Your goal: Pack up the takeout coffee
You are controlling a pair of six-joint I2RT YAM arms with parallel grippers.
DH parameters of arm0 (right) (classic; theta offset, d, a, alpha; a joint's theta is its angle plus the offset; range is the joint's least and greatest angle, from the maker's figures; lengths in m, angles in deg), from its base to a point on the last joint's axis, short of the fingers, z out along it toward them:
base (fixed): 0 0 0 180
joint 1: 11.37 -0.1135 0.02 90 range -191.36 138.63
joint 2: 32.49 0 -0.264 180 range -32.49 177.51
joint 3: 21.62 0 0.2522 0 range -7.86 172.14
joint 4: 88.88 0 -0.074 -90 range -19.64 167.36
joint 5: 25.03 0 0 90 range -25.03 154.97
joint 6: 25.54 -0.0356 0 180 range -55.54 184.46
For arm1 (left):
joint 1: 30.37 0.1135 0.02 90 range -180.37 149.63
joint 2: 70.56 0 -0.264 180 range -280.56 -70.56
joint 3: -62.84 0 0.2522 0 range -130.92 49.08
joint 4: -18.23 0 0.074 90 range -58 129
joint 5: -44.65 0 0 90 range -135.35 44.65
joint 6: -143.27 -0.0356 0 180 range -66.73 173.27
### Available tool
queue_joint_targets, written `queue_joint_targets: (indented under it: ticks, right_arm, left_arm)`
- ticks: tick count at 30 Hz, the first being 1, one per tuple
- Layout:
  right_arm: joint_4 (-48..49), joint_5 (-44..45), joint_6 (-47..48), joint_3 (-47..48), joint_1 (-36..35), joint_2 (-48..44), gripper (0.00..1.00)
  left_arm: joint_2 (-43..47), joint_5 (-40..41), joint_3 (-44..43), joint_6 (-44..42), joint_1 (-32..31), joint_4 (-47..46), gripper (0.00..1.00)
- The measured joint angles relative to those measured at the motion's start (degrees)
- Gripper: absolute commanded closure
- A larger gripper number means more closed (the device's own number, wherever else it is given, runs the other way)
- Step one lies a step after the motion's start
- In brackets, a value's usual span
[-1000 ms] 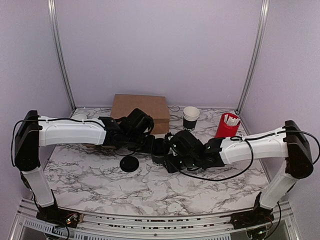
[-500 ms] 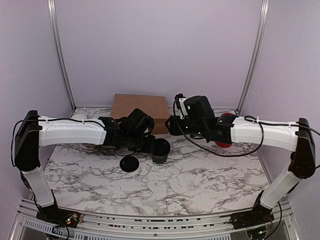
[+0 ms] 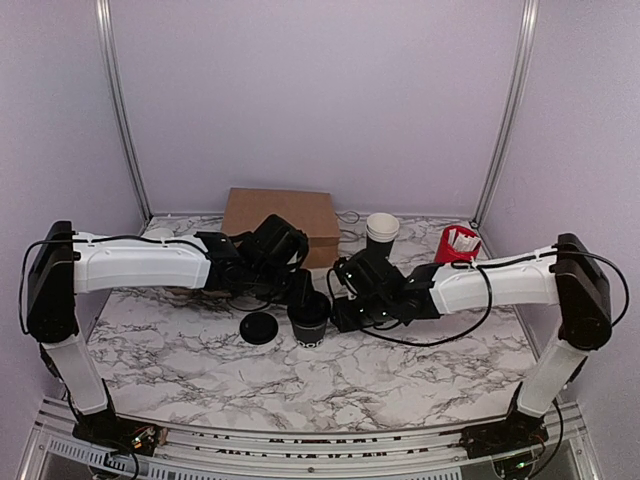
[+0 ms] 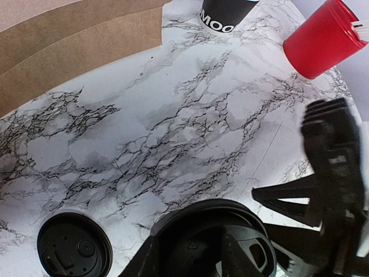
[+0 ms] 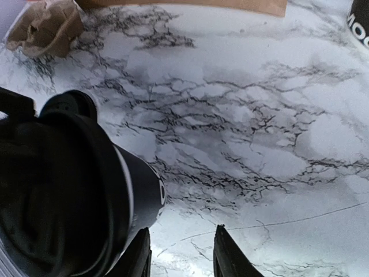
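The takeout coffee (image 3: 310, 322), a small black cup with white print, stands mid-table. In the left wrist view its top (image 4: 207, 242) shows a black lid with a sip hole. My left gripper (image 3: 300, 290), part open, reaches the cup from behind, and both fingers (image 4: 144, 259) lie against its top part. My right gripper (image 3: 340, 305) is low just right of the cup, open, with only marble between its fingers (image 5: 228, 257). The cup's side (image 5: 141, 199) sits just left of that gap. A second black lid (image 3: 258, 327) (image 4: 75, 248) lies flat to the cup's left.
A brown cardboard box (image 3: 280, 215) (image 4: 69, 46) stands at the back. The stack of white-rimmed black cups (image 3: 381, 232) (image 4: 225, 11) and the red cylinder of white sticks (image 3: 455, 245) (image 4: 326, 37) are at the back right. Crumpled brown paper (image 5: 43, 26) lies at the back left.
The right arm rose towards the back, then came down beside the cup with its jaws narrower. The cup has shifted a little forward and left beneath the left gripper.
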Motion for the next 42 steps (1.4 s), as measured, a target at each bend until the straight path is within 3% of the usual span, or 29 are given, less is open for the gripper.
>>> queue_joint_targets:
  ticks: [8, 17, 25, 42]
  right_arm:
    - [-2.84, 5.62, 0.81, 3.85, -0.55, -9.6, 0.55]
    - [-2.75, 10.32, 5.66, 14.53, -5.42, -10.21, 0.5]
    - [7.65, -1.07, 1.49, 5.97, -1.53, 3.61, 0.57]
    - [0.24, 1.07, -0.85, 6.12, -3.23, -1.79, 0.49]
  left_arm:
    - [1.09, 0.74, 0.0, -0.26, -0.02, 0.74, 0.62]
    - [7.06, 2.67, 0.07, -0.39, 0.15, 1.55, 0.62]
    - [7.41, 2.51, 5.81, 0.94, 0.22, 1.46, 0.63]
    - [7.69, 1.53, 8.17, 1.64, 0.22, 0.52, 0.63]
